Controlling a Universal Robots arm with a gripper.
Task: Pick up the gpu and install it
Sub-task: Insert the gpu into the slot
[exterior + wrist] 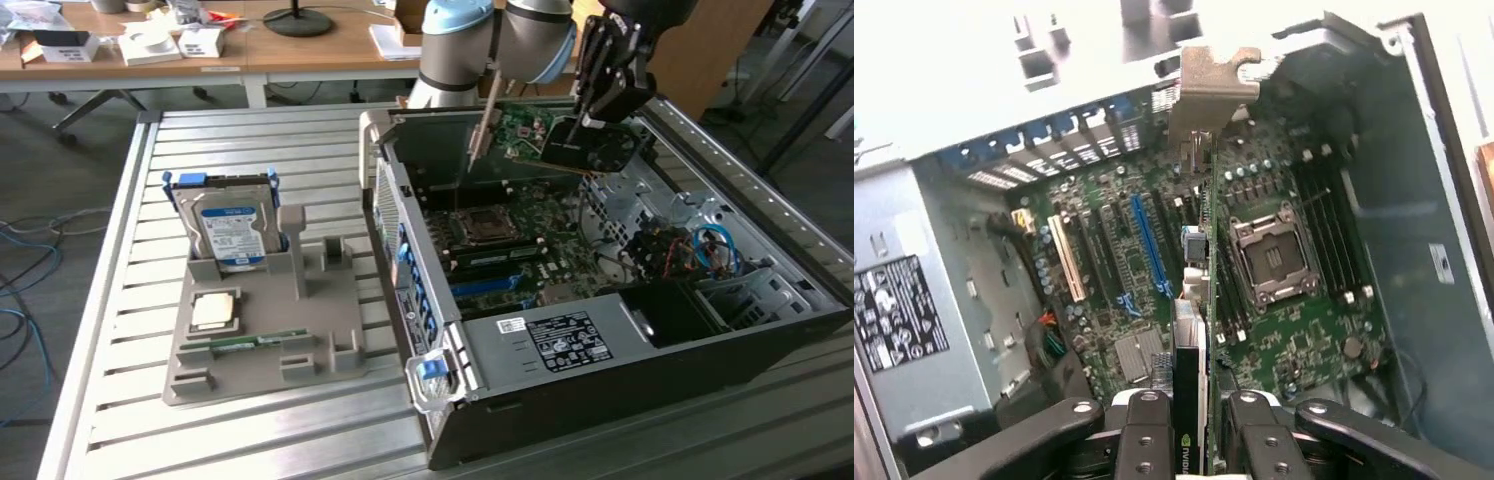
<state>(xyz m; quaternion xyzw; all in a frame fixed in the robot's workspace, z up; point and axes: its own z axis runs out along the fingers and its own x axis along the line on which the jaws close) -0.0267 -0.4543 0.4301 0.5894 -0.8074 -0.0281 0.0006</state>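
My gripper is shut on the gpu, a dark card with a green board and a silver bracket at one end. The card hangs tilted above the open computer case, over its rear part. In the wrist view the gpu appears edge-on between my black fingers, its bracket pointing toward the case's rear wall. Below it lies the motherboard with a blue slot and the processor socket. The card hangs apart from the board.
A grey holder tray stands at the exterior view's left of the case, with a hard drive upright, a processor chip and a green memory stick. A power supply fills the case's near corner. Desks stand behind the slatted table.
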